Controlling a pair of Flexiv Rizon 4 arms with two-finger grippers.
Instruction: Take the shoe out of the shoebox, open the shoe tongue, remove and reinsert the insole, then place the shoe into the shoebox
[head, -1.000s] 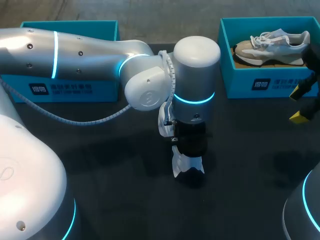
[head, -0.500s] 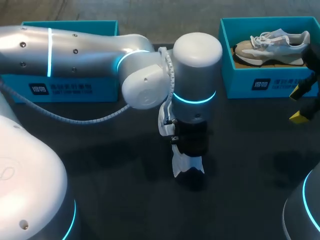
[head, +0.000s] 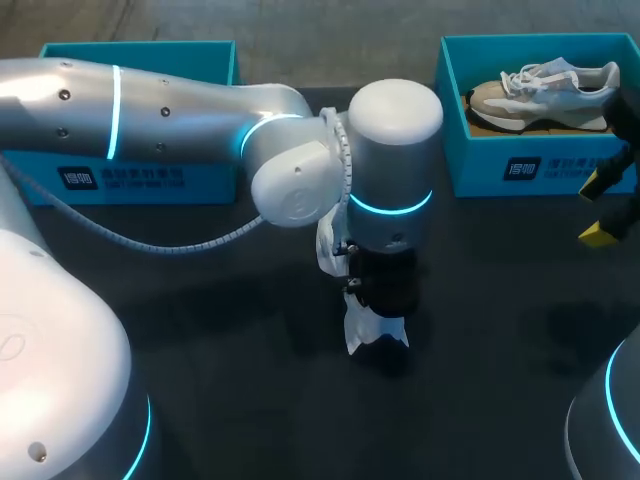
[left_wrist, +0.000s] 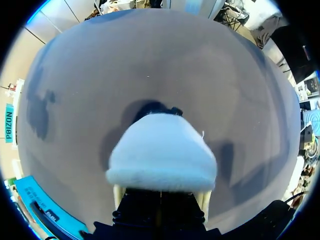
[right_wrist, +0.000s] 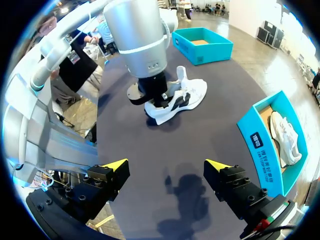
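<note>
The dark counter (head: 200, 330) is matte and bare across its near half. At its far left edge stands a teal shoebox (head: 140, 178), open at the top. The left arm (head: 150, 100) comes in over that box and bends down at the middle of the counter, where the left end effector (head: 383, 300) is pressed onto the white shoe (head: 365, 328).

In the right wrist view the white shoe (right_wrist: 176, 102) shows black side patches and an upturned tongue, and it rests on the counter well apart from both boxes. The left wrist view has a white rounded part of it just ahead; that end effector is clenched.

At the far right a second teal shoebox (head: 520, 168) holds a beige and white shoe (head: 545, 90). The right end effector (head: 600, 207) hangs at the right edge, released, nothing in it, with open counter between it and the white shoe.
</note>
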